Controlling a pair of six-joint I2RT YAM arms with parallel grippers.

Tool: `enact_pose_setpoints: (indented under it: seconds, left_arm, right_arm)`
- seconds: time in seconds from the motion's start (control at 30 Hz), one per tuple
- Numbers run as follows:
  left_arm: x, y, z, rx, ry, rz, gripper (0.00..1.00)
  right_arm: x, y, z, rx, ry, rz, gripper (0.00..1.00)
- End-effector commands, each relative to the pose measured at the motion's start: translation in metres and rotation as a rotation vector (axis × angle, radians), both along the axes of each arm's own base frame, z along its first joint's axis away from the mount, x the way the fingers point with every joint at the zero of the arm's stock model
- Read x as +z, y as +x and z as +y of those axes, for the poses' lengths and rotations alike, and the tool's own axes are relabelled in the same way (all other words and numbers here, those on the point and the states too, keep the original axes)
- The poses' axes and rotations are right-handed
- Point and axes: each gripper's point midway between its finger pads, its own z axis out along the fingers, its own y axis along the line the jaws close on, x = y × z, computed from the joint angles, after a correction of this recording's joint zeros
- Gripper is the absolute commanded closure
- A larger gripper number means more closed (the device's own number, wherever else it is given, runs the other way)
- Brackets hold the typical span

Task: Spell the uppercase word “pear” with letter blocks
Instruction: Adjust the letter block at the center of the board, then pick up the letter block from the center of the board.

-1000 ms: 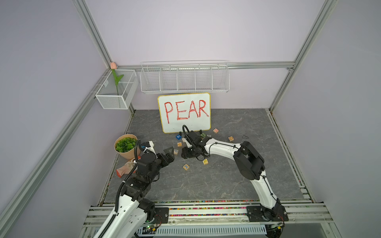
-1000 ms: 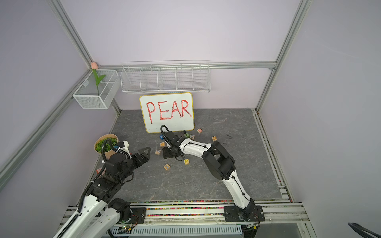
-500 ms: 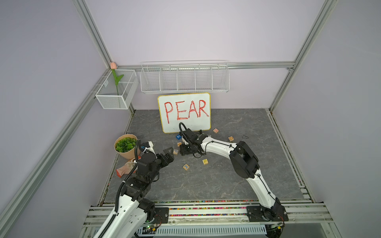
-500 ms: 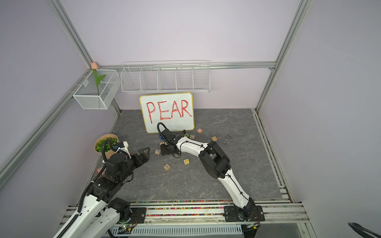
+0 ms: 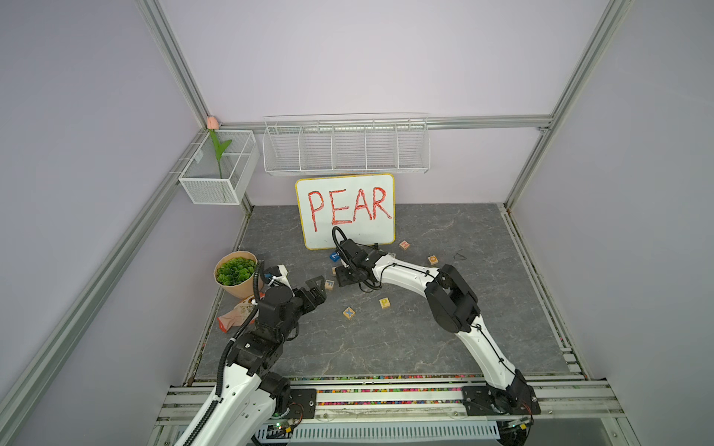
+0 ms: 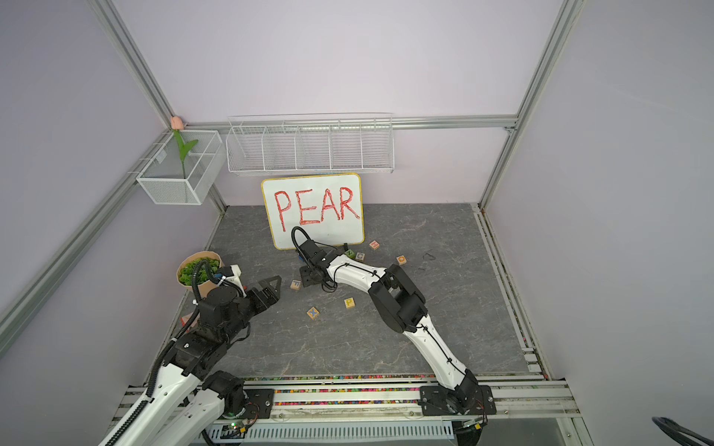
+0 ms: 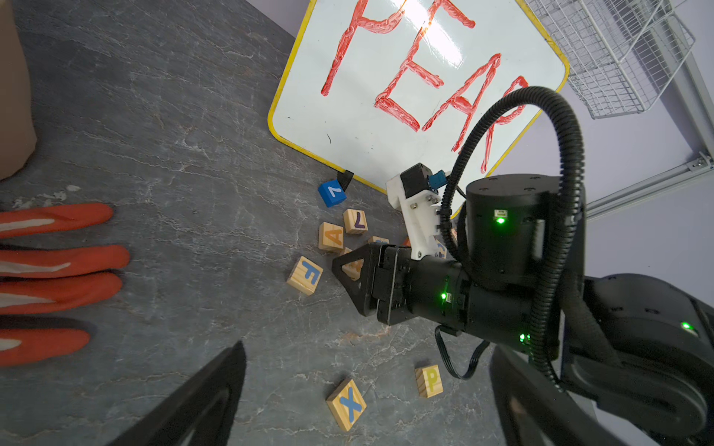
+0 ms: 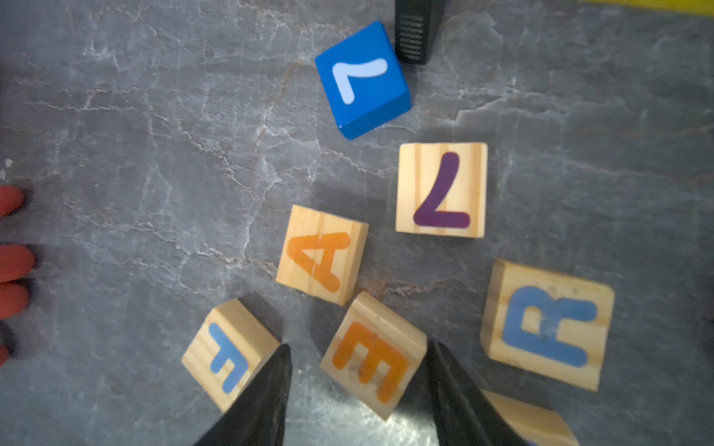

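Flanking partly covered E block [image 8: 369,361]: right end effector [image 8: 358,346].

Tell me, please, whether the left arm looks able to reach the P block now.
Probably yes: the open left pincer faces the P block across bare tabletop, though the right arm's cable hangs close by.
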Motion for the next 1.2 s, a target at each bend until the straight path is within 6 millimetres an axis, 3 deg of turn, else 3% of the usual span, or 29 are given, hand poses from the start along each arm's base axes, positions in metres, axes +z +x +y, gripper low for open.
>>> enact_pose_setpoints:
  seconds: [0.0, 0.4, 0.8, 1.17]
  left_arm:
    - [-0.011, -0.001, 0.004, 0.014, 0.023, 0.024, 0.01]
    - [-0.013, 0.000, 0.003, 0.012, 0.027, 0.031, 0.01]
    - [-0.012, 0.001, 0.002, 0.008, 0.025, 0.029, 0.01]
    - [-0.011, 0.002, 0.000, 0.001, 0.014, 0.029, 0.01]
  right_arm:
    - [-0.041, -0.005, -0.016, -0.001, -0.105, 0.025, 0.41]
    - [-0.051, -0.010, -0.019, 0.041, -0.190, -0.016, 0.53]
    - [-0.046, -0.029, -0.038, 0.140, -0.321, -0.085, 0.50]
    - [-0.045, -0.025, -0.037, 0.131, -0.300, -0.086, 0.62]
